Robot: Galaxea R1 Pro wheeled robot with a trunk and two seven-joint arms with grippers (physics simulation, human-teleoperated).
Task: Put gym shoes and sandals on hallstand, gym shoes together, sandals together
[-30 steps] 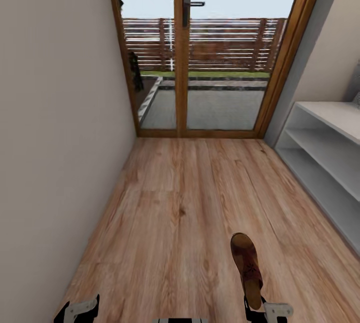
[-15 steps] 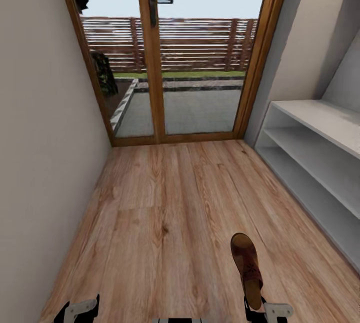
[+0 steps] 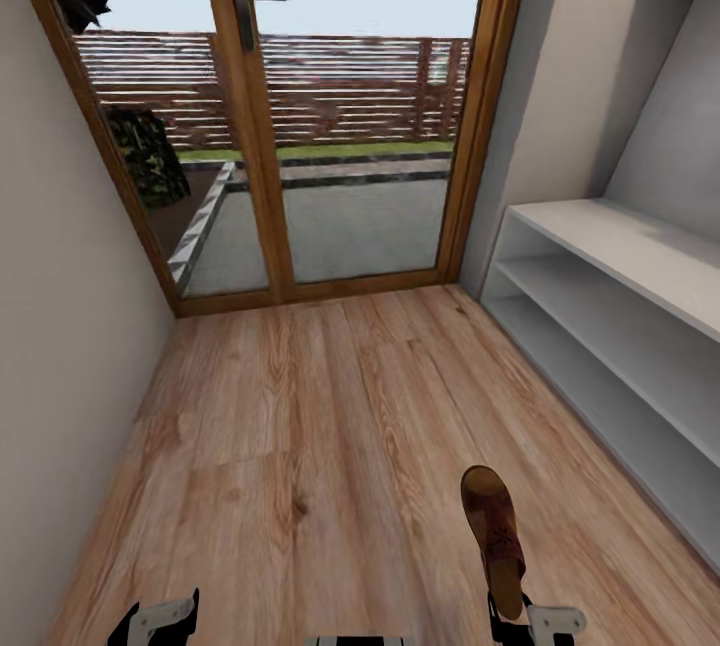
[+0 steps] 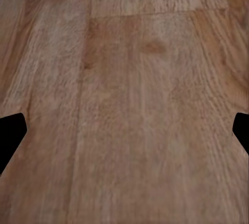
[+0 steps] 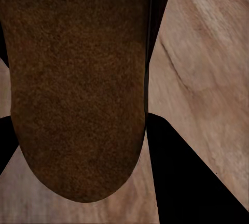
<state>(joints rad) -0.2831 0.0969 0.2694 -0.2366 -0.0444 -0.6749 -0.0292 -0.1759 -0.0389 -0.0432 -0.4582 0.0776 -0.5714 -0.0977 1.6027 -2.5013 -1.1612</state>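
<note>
hallstand (image 3: 640, 256) cut off at right

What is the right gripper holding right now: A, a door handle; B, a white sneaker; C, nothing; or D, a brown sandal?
D: the right gripper is shut on a brown sandal, whose brown sole sits between the fingers in the right wrist view.

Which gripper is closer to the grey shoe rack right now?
Right. The right gripper, shut on a sandal, sits on the same side as the shoe rack; the empty, open left gripper is farther, toward the opposite wall.
</note>
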